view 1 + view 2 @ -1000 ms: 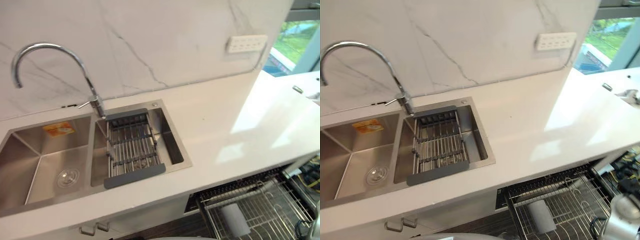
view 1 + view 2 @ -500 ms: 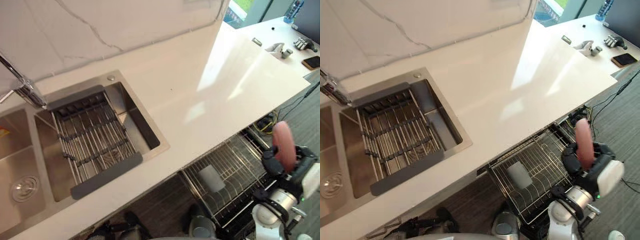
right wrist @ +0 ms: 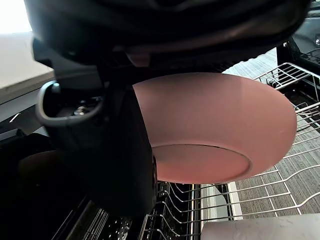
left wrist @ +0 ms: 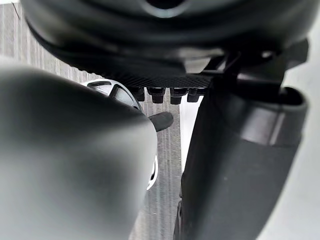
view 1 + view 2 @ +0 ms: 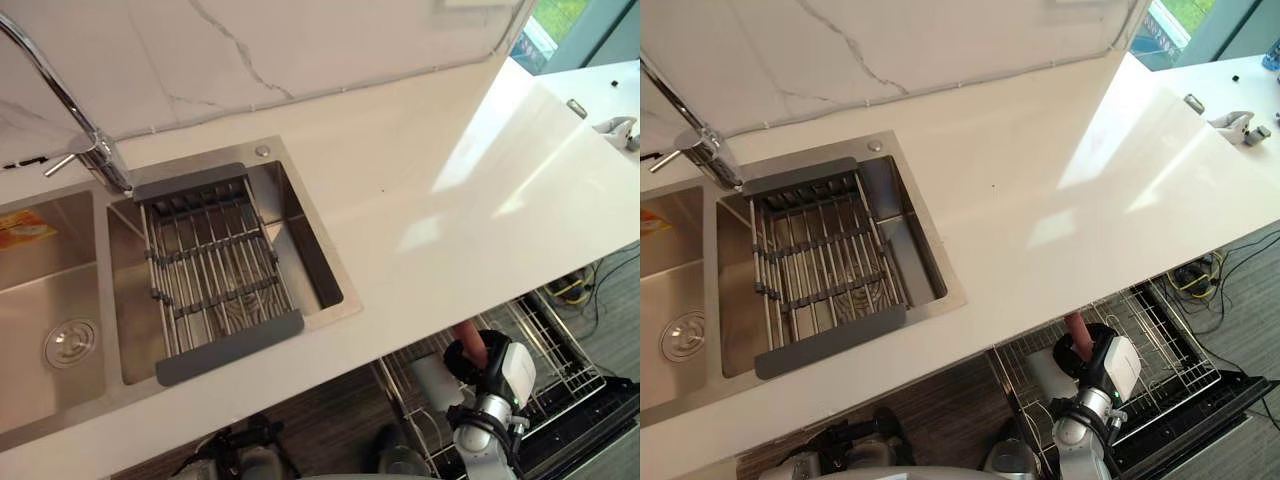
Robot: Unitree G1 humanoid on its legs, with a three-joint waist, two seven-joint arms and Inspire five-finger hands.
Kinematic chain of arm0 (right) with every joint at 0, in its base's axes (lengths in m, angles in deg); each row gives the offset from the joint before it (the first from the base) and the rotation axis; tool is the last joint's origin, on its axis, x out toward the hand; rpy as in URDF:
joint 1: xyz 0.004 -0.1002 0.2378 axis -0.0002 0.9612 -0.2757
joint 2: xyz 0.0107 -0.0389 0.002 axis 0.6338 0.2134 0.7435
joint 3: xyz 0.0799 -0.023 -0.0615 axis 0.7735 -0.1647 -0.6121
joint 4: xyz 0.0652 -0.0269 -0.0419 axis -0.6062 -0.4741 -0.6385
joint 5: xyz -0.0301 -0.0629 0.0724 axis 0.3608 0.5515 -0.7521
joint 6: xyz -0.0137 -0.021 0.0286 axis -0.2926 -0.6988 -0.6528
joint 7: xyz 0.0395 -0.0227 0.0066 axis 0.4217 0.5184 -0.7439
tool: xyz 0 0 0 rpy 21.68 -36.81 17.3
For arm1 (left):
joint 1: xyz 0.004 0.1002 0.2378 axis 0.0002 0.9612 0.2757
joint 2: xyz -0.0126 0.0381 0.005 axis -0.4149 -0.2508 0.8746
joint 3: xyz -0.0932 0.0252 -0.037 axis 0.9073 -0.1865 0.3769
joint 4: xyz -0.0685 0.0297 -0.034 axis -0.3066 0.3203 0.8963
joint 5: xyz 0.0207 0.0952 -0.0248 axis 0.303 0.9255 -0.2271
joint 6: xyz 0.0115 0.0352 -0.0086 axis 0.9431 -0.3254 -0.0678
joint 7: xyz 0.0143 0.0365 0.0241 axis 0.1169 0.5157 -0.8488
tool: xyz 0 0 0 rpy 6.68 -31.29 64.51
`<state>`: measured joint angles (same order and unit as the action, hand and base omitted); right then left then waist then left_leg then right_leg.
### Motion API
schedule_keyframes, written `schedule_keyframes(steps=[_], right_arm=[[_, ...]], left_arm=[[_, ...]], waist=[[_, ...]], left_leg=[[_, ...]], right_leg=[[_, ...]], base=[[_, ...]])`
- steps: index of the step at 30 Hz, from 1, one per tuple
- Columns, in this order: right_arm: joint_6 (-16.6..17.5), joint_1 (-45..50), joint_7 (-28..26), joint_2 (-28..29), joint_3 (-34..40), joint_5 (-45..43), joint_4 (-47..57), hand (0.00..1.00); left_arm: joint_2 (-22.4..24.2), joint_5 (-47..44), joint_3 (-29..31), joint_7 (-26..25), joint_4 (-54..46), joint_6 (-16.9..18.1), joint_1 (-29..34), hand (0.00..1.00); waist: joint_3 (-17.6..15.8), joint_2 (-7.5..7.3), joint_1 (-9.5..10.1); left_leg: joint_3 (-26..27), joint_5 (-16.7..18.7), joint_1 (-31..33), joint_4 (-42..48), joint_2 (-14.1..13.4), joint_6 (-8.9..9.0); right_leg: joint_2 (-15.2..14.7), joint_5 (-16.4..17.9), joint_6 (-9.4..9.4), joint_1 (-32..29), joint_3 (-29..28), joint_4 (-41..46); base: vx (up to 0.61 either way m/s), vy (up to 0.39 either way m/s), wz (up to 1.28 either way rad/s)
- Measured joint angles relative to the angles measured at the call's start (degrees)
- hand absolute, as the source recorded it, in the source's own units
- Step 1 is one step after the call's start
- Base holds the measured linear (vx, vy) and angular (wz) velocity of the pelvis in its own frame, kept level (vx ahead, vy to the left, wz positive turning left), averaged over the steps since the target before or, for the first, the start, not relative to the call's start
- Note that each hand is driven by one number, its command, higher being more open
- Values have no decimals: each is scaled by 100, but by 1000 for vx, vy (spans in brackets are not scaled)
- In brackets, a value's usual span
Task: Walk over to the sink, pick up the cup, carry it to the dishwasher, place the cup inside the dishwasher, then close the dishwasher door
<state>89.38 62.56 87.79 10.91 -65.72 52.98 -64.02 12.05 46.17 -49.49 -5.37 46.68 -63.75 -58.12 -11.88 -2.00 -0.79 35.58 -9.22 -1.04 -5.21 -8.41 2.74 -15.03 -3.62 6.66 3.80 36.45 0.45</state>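
Left hand [image 4: 160, 50]: idle, low over the striped floor; its fingers stand wide open.
Sink [image 5: 60, 300]: brushed steel at the left, two square basins, smooth and hard-edged, with a curved chrome tap [image 5: 105, 165] behind.
Drain rack [image 5: 215, 275]: steel rods in a grey frame, laid across the right basin.
Countertop [image 5: 450, 180]: glossy white slab, slick.
Pale cup [image 5: 437, 380]: sits in the dishwasher rack just left of your load, so mind a knock.
Pink cup [image 3: 215, 125]: in your right hand, over the pulled-out rack at the near right. It has a smooth rounded wall and a flat base. It is likely light and rigid, plastic or glazed ware, so slippery. Hold it by the wall.
Right hand [image 3: 125, 165]: fingers and thumb clasped round the pink cup.
Dishwasher rack [image 5: 1170, 350]: thin pale wire grid with open gaps, probably a little springy. Seat the cup base-flat or between tines.
Dishwasher door [image 5: 1210, 415]: dark, dropped open at the near right.
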Motion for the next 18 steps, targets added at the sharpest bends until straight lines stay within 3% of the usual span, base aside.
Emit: schedule_keyframes(steps=[8,9,18], right_arm=[[-783,17,49,-147,115,99,-1029,0],[-867,16,59,-146,164,98,-1138,100],[-1089,-104,425,-208,1040,-175,-1644,100]], left_arm=[[95,10,79,140,35,2,206,100],[95,60,77,149,52,-2,270,100],[144,110,199,300,136,-7,337,100]], waist=[[148,375,0],[170,408,0],[212,465,-6]], left_leg=[[-346,12,65,-27,89,-19],[-352,12,72,-27,94,-19],[-508,-13,36,-25,135,-42]], right_leg=[[-6,95,132,154,13,-19],[-3,94,134,158,12,-38],[-7,82,161,325,153,-76]], base=[[-71,22,24],[-2,8,6],[16,-3,9]])
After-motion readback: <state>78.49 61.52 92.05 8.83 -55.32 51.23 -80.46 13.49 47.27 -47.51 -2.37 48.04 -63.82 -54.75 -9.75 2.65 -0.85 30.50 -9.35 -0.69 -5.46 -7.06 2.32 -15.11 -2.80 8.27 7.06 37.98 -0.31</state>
